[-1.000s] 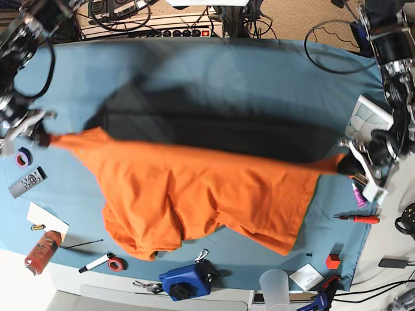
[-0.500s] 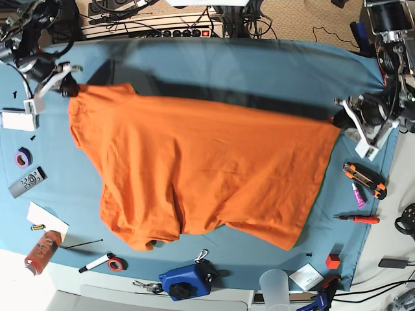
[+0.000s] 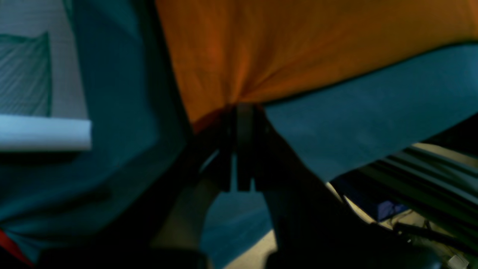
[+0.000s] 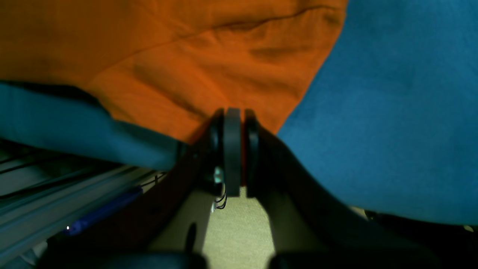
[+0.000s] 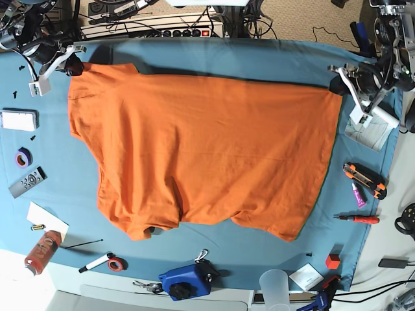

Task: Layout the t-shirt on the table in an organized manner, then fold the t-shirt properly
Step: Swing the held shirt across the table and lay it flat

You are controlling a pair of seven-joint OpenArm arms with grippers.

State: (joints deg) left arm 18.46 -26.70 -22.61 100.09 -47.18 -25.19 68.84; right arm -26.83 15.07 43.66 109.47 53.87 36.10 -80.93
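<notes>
The bright-orange t-shirt (image 5: pixel 207 155) is spread wide over the blue-teal table (image 5: pixel 233 55), its far edge stretched taut between both arms. My left gripper (image 5: pixel 338 85) at the right of the base view is shut on one far corner of the shirt (image 3: pixel 261 56); in the left wrist view the cloth puckers into its closed fingers (image 3: pixel 242 112). My right gripper (image 5: pixel 70 67) at the far left is shut on the other far corner (image 4: pixel 179 74), its fingers (image 4: pixel 233 119) pinching the hem. The near edge lies wrinkled on the table.
On the left lie a tape roll (image 5: pixel 23 156), a remote (image 5: pixel 27 181), a white box (image 5: pixel 18 119) and a red bottle (image 5: pixel 42 251). A blue device (image 5: pixel 185 280) and a cup (image 5: pixel 275 285) sit near the front. A knife (image 5: pixel 364 179) and papers (image 5: pixel 366 128) lie at the right.
Both grippers have carried the shirt's far edge toward the back of the table and spread it; the shirt now lies flatter and wider than a second ago.
</notes>
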